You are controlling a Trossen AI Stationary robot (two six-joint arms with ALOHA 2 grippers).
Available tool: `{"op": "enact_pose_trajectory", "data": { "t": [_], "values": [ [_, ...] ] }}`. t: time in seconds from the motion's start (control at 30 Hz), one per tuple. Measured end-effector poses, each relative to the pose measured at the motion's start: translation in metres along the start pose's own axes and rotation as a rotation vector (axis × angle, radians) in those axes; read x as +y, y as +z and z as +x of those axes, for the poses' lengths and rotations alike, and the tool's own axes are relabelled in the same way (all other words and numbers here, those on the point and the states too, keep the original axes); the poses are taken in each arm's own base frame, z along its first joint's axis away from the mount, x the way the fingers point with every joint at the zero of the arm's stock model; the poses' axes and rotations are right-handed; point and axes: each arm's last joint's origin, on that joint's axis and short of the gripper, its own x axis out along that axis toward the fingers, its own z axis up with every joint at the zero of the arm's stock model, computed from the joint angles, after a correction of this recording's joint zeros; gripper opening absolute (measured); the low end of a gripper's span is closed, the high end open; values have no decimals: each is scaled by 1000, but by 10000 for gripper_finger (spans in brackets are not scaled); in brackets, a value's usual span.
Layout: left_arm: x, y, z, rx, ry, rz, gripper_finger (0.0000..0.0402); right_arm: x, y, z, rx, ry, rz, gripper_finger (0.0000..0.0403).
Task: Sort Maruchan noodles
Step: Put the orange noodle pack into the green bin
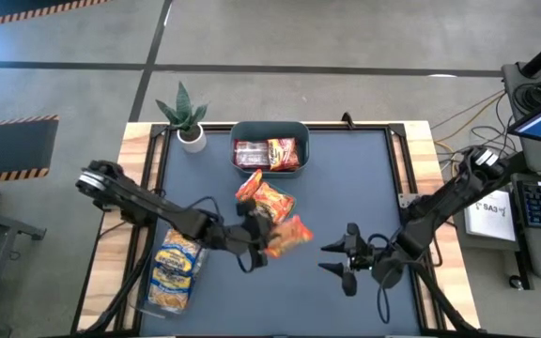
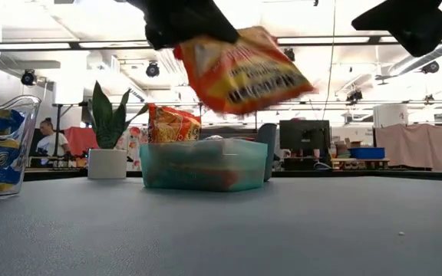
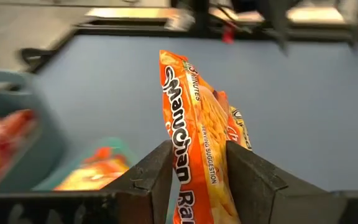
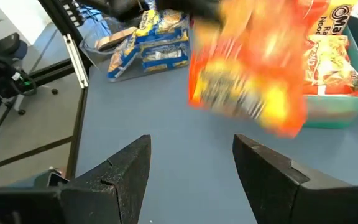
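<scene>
aloft, left gripper (image 1: 269, 237) clamps an orange noodle packet (image 1: 289, 235) — right gripper (image 1: 338, 258) gapes empty.

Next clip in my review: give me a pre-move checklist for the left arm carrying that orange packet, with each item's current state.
1. Left gripper shut on the orange packet: ok, both fingers pinch it in the left wrist view.
2. Packet clear of the table: ok, it hangs well above the surface in the low view.
3. Right gripper out of the way: ok, open, empty, and off to the side.
4. Room in the teal tub: cannot tell; packets already lie in it.
5. Clear container of yellow-and-blue packets undisturbed: ok.
6. Orange packets lying below the tub, outside it: in a smaller teal container.
</scene>
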Motion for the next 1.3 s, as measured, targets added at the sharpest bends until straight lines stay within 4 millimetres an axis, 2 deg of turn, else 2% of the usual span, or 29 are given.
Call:
{"op": "enact_pose_trajectory", "data": {
  "t": [0.17, 0.27, 0.4, 0.7, 0.93, 1.3],
  "values": [
    [38, 17, -21, -6, 189, -121, 110, 0, -3, 3, -11, -24, -8, 217],
    [60, 16, -22, 43, 286, -146, 100, 0, -3, 4, -24, -40, -10, 216],
    [74, 13, -16, 85, 301, -175, 87, 0, -3, 4, -30, -45, -10, 217],
    [73, 8, -7, 115, 269, -190, 83, -1, -4, 4, -27, -48, -15, 216],
    [68, 18, -5, 33, 182, -296, 82, -1, -4, 4, -24, -51, -20, 217],
    [65, 0, 18, 57, 268, -366, 86, -2, -6, 4, -15, -60, -39, 217]
  ]
}}
